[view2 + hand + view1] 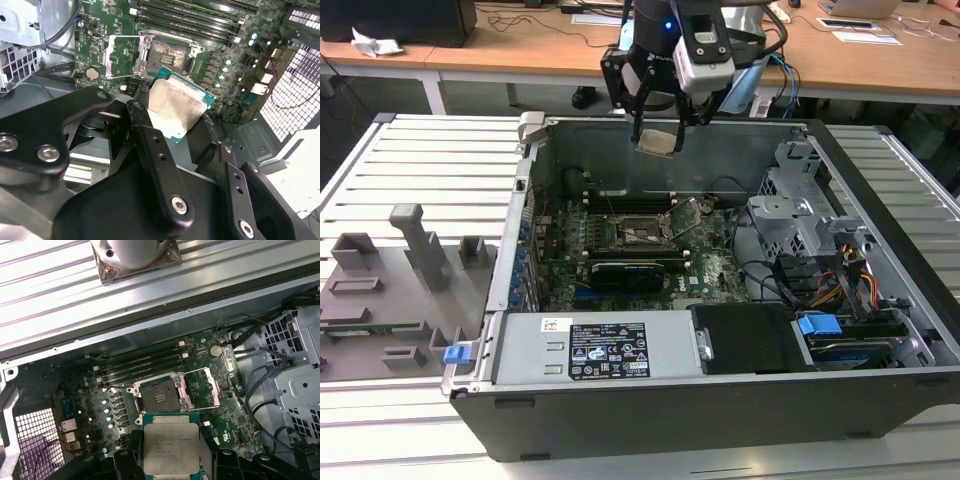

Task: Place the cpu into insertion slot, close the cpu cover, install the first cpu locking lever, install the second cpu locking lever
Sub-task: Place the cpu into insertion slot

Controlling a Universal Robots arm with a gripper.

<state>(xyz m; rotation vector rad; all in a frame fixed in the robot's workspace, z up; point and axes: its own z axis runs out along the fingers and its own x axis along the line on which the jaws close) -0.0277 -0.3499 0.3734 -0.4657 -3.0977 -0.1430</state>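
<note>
The jaws are clamped on the cpu [171, 450], which is held apart from the insertion slot [159, 396]. The cpu cover [214, 389] is raised

Exterior view, slot [643, 232] | top: free, cover [202, 388] lies open | 6 o'clock: card [630, 270] close | 3 o'clock: cage [798, 205] | 12 o'clock: wall [585, 150]
</note>
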